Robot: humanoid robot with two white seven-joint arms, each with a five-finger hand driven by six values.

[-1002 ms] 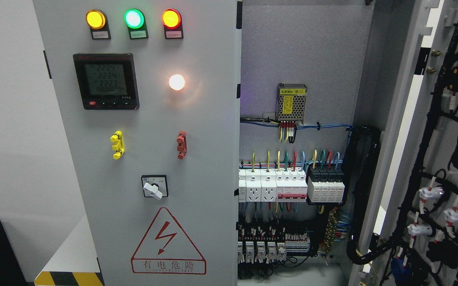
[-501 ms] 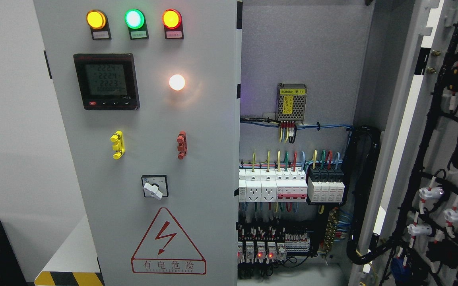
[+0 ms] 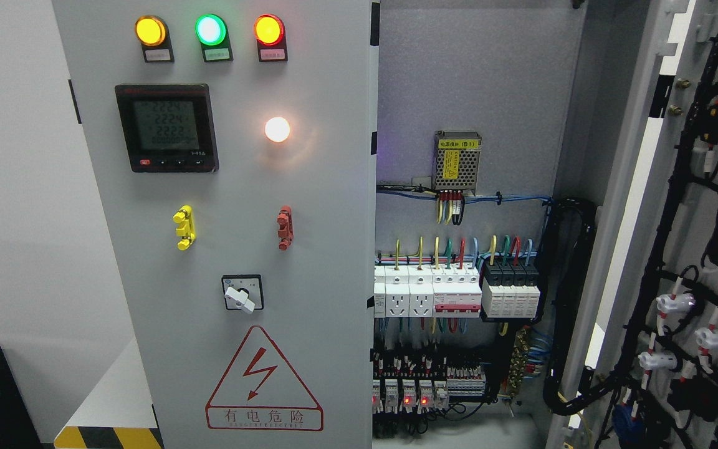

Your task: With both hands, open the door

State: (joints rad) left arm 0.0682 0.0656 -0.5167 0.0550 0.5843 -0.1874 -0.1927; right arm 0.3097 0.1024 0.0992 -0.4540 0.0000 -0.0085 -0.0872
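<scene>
The right door (image 3: pixel 702 249) of the electrical cabinet is swung wide open, and it shows its inner side with black cable bundles and white connectors, to the right of the open cabinet interior (image 3: pixel 471 249). The left door (image 3: pixel 234 249) stands to the left of this interior, and I judge it is closed or almost closed, because its face is turned to the camera. On this left door are three lamps (image 3: pixel 209 30) at the top, a digital meter (image 3: pixel 166 128) under them, a white glowing lamp (image 3: pixel 277 129), a yellow handle (image 3: pixel 184 227) and a red handle (image 3: pixel 284 227), a rotary switch (image 3: pixel 242 293) and a red warning triangle (image 3: pixel 263 380). Inside the interior there is a power supply (image 3: pixel 457 161) and, lower, a row of breakers (image 3: pixel 455 290). No robot hand is in the view, so I cannot tell if either is wide, narrow or holding something. The task seems half done: one leaf is open, one remains. A risk is that a robot hand which reaches for the edge of the left door slips into the interior and catches the wires, because the edge is just beside the breakers; the lamps suggest the cabinet is powered. The hinges of the left door are hard to make out, and the right door is cut off by the picture edge.
</scene>
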